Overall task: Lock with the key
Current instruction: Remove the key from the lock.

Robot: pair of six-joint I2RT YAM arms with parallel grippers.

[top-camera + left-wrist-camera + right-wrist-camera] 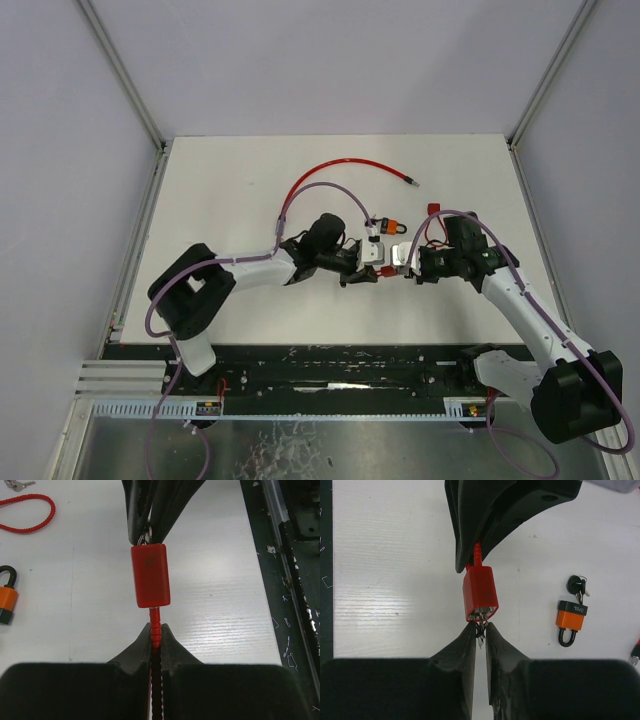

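Lock [150, 575] points keyway rightward, axis left-right: left tool [155, 631] clamps cable [155, 621], right tool [480, 626] pinches key [480, 639].

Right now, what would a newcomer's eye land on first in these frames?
The red lock body, held between the two arms at mid-table: the left gripper is clamped on the red cable where it enters the lock, and the right gripper pinches what looks like the key at the other end. Next, the orange padlock lying on the table beside them, untouched.
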